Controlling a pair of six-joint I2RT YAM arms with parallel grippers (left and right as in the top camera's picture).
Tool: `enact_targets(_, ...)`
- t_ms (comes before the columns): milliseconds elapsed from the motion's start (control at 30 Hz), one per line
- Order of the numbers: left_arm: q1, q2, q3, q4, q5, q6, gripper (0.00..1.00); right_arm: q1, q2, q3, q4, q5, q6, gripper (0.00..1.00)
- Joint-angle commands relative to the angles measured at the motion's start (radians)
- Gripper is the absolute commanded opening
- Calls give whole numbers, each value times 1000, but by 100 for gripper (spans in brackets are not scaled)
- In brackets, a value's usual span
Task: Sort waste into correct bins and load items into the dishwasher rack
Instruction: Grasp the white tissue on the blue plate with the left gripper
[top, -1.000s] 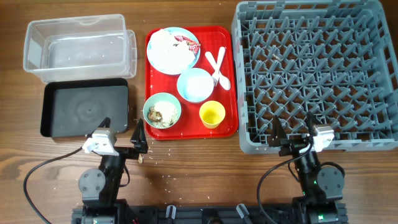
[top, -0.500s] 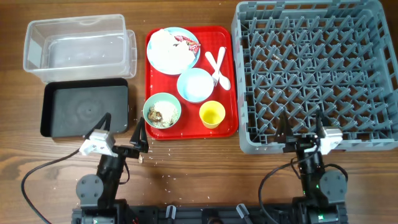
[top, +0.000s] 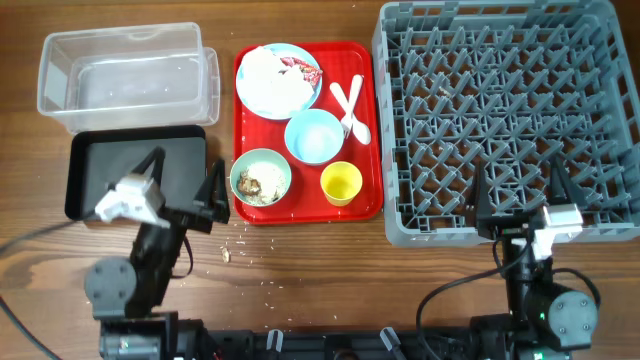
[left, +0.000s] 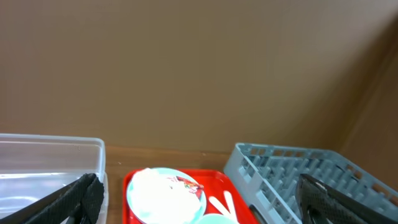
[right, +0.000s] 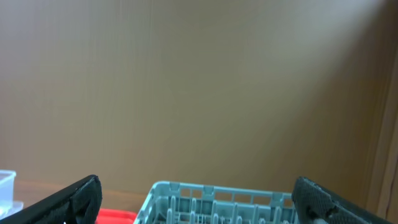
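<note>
Since the earlier frames the left gripper (top: 183, 183) had lifted away from the near desk edge and swung far and left, so that it hung over the near right part of the black tray (top: 100, 165). The right gripper (top: 520, 192) had meanwhile shifted right and out over the near wall of the dishwasher rack (top: 500, 90). Both had their fingers spread wide apart and carried nothing (the wrist views showed only dark fingertips at the bottom corners). Nothing was sorted yet: the crumpled tissue (top: 268, 75) and its red-and-white wrapper (top: 301, 68) lay on the light blue plate (top: 311, 95) at the far end of the red tray (top: 372, 120), just right of the clear tub (top: 125, 75). The scrap-filled bowl (top: 261, 178) sat at that tray's near left corner, and loose grains (top: 243, 243) dotted the desk. The likely first move was the tissue, and the left gripper seemed best placed for it. It should travel far and right above the bowl, descend onto the tissue's bulk rather than the plate rim, and close gently so the plate stayed put.
</note>
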Motion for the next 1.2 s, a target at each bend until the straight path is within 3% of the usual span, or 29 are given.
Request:
enact_targets(0, 8, 180, 171, -38, 93, -8, 100, 5, 89, 89, -16, -29, -19, 100)
enact_targets(133, 4, 426, 430, -241, 119, 69, 100, 5, 233, 235, -125, -49, -20, 100)
enact_targets(333, -53, 825, 861, -581, 113, 71, 100, 5, 484, 513, -370, -92, -19, 100)
enact_targets(500, -134, 1192, 1309, -922, -18, 71, 100, 5, 678, 753, -618, -116, -20, 100)
enact_targets(667, -169, 1507, 1749, -1238, -17, 71, 100, 5, 805, 895, -790, -116, -20, 100)
enact_targets(733, -177, 1592, 1843, -1294, -13, 70, 100, 5, 838, 904, -811, -133, -21, 100)
enact_targets(1067, -185, 1691, 1843, -1234, -24, 54, 100, 5, 960, 904, -915, -142, 112, 100)
enact_targets(1167, -192, 1761, 1843, -1222, -172, -107, 100, 5, 978, 904, -923, -142, 112, 100)
